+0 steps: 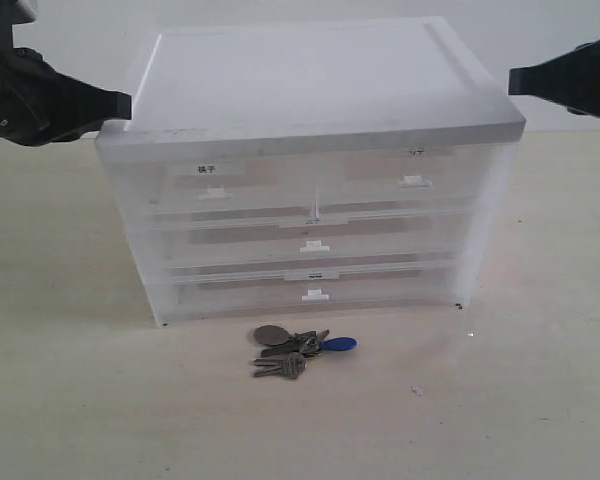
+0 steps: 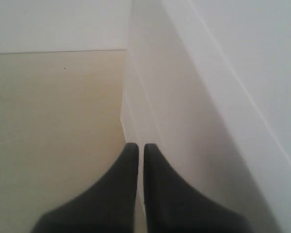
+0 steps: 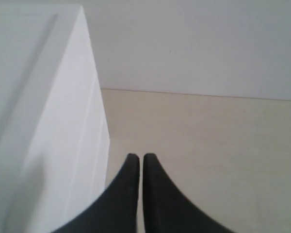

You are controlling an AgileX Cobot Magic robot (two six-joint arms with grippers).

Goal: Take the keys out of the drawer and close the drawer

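Observation:
The keys (image 1: 298, 349), grey metal with a blue tag and a dark oval fob, lie on the beige table just in front of the translucent white drawer cabinet (image 1: 310, 180). All its drawers sit flush with the front. My left gripper (image 1: 120, 104) hovers at the cabinet's upper left corner, shut and empty; its wrist view shows the black fingers (image 2: 157, 194) pressed together beside the cabinet's side wall (image 2: 184, 121). At the upper right corner my right gripper (image 1: 515, 82) is likewise shut, its fingers (image 3: 155, 194) together next to the cabinet (image 3: 53, 121).
The beige table (image 1: 80, 400) spreads around the cabinet, with a pale wall behind. A tiny speck (image 1: 417, 389) lies on the table right of the keys.

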